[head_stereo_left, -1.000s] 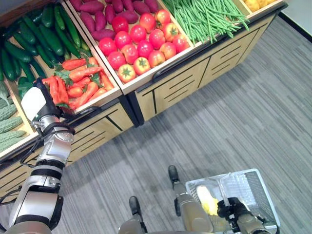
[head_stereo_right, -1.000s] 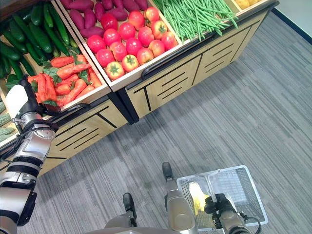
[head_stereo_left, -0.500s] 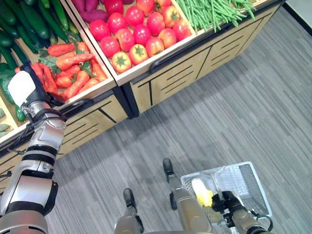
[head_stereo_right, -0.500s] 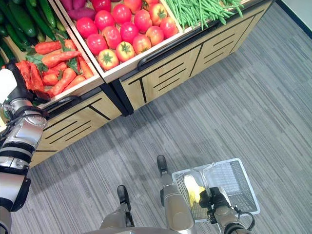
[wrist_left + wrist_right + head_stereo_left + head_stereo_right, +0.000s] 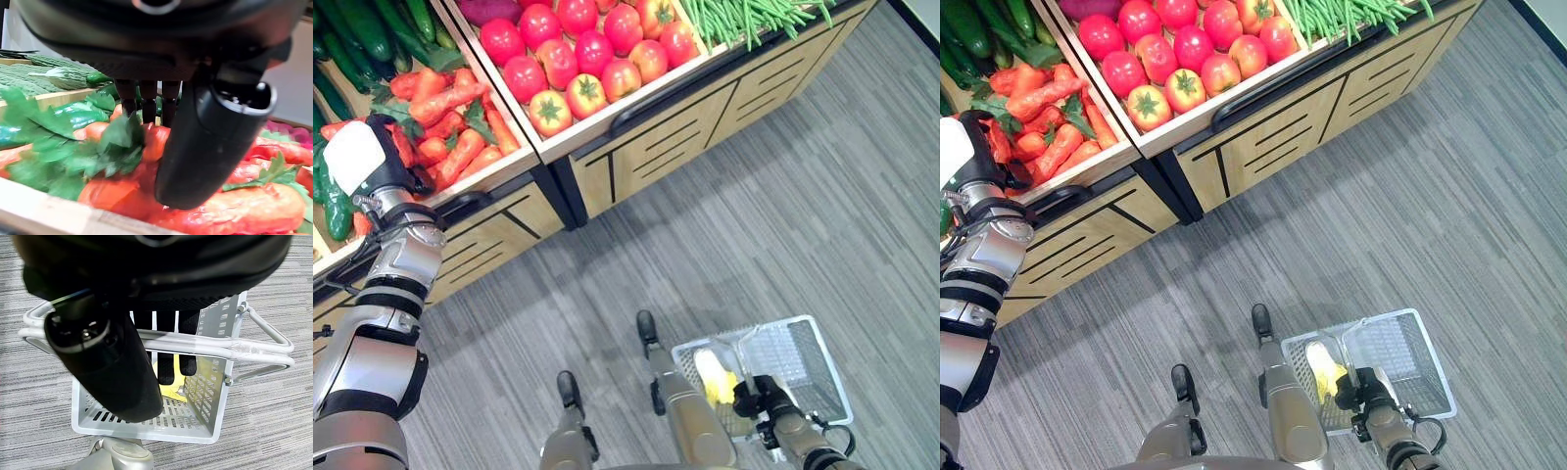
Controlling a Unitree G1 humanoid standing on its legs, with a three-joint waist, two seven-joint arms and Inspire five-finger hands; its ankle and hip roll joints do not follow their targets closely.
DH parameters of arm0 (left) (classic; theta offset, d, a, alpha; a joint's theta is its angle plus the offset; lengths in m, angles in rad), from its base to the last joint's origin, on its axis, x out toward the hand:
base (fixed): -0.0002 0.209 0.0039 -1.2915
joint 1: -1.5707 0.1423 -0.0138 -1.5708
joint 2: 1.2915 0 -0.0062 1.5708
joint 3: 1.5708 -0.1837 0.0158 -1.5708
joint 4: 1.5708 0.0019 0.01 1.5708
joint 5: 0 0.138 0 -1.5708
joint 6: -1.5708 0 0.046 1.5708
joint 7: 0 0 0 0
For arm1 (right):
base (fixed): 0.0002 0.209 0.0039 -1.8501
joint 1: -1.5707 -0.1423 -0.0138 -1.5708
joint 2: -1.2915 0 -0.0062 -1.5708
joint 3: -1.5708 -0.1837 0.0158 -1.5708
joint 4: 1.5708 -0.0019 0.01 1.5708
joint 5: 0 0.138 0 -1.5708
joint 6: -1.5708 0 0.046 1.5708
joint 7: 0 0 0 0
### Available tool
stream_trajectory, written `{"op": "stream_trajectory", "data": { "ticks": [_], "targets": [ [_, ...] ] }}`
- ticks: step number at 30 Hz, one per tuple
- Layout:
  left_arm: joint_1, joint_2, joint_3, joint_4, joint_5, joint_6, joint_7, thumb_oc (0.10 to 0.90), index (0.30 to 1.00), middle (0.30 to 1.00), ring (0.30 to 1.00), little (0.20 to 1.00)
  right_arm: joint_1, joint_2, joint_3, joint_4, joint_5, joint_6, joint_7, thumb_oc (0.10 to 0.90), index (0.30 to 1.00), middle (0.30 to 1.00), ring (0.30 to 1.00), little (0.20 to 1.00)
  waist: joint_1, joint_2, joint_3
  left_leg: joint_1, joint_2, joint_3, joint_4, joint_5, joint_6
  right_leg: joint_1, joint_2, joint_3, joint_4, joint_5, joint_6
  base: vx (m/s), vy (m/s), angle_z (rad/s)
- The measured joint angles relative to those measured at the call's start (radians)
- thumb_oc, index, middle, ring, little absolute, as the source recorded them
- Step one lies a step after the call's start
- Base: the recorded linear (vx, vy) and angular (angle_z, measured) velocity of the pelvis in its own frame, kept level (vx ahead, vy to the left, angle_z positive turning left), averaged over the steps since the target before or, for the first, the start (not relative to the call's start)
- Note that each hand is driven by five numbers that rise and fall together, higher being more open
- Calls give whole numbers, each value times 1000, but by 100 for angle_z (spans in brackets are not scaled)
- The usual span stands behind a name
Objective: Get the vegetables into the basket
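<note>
Left robot hand (image 5: 374, 164) is down in the carrot bin (image 5: 504, 168) of the produce stand, fingers and thumb (image 5: 205, 142) pushed in among the carrots (image 5: 445, 108) and their green leafy tops. The left wrist view shows the thumb pressed against a red-orange carrot and the fingers reaching behind it; whether they actually close round a carrot I cannot tell, as the tips are hidden by leaves and produce. Compared with a second ago, the whole scene has slid in both eye views, so the head camera has shifted; relative to the bin, the hand appears to sit at about the same place at the near left end of the carrot pile, perhaps slightly deeper. No carrot has been lifted free yet. Judgement: the pick is in the grasp-forming stage, nothing has been transferred in this cycle. Right robot hand (image 5: 122, 367) is curled round the top handle of the grey wire basket (image 5: 1420, 377), holding it low beside the robot over the grey striped floor (image 5: 822, 196), as in the earlier frames. The basket already holds one white-and-yellow item, apparently a leafy vegetable (image 5: 713, 377), lying along its inner end. Tomatoes (image 5: 587, 59), green beans (image 5: 1332, 15) and cucumbers (image 5: 362, 24) remain in neighbouring bins, untouched. Next move needs a firm closure on one carrot before lifting clear of the tangled leaves.
</note>
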Motion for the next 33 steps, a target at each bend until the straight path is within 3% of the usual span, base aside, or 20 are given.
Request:
{"op": "stream_trajectory", "data": {
  "ticks": [17,26,33],
  "targets": [
    [42,5,13,-75,57,1,-48,400,300,300,300,300,-1,-1,0,-1,-3,10,7,400,300,300,300,300,8,-1,0,32,2,-6,0,2,-3,38,-3,-10,0,2,-1,-3,2,1],
    [36,162,-40,-88,166,-5,-86,400,300,300,300,300,-6,-4,0,30,-14,15,27,400,300,300,300,300,25,-6,6,102,0,-9,0,2,-3,113,-5,-18,0,-5,0,3,16,3],
    [32,164,-55,-121,178,-6,-96,400,300,300,300,300,3,-5,-5,41,-21,17,30,400,300,300,300,300,58,-8,4,113,-4,-21,0,4,-4,131,-13,-28,0,-7,-2,15,28,6]
  ]
}}
